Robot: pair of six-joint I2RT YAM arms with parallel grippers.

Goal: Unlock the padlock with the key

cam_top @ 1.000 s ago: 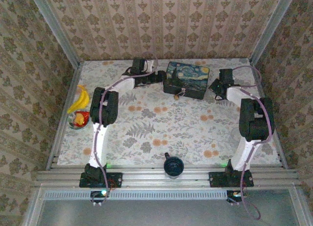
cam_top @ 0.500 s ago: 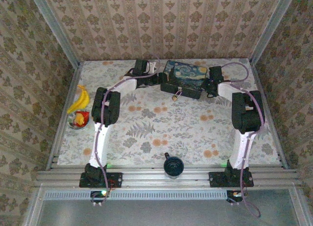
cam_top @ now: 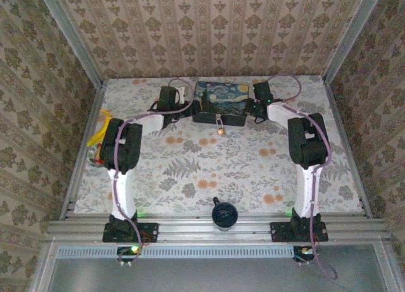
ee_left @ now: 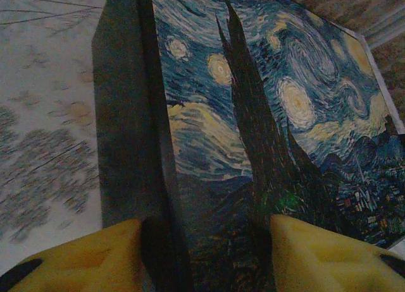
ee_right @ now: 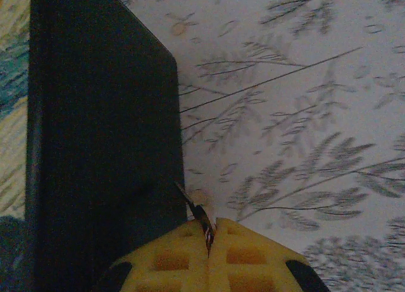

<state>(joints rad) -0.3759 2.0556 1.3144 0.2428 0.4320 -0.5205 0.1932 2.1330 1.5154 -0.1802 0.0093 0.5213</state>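
Obs. 1: the right pincer (ee_right: 209,244) is sitting at the bottom middle of the right wrist view. Its yellow pads (ee_right: 168,261) are pressing flat together and pinching a thin metal sliver, which I am taking for the key (ee_right: 197,211). The tip is poking up and to the left, just beside the dark end wall of the box (ee_right: 95,146) on the left of that frame. Judgement: the key is being held by its head so the blade is left free for the keyhole. It is moving along with the box, at the box's end, not at the lock, so lining up is not yet begun.

Obs. 2: the left pincer (ee_left: 209,257) is standing about half apart along the bottom edge of the left wrist view. It is straddling the box's other end, one pad by the grey side wall and the other by the painted lid. I cannot tell whether either pad is touching. Judgement: this arm is moving along with the box, which is sliding left over the table.

Obs. 3: the padlock (cam_top: 219,126) is hanging at the box's front face, upper middle of the top view, between the two pincers. It is drooping toward the flowered table (cam_top: 190,172) and is apart from the key. Judgement: the right pincer is needing a path round the front corner, and a loose, swinging lock is the main risk.
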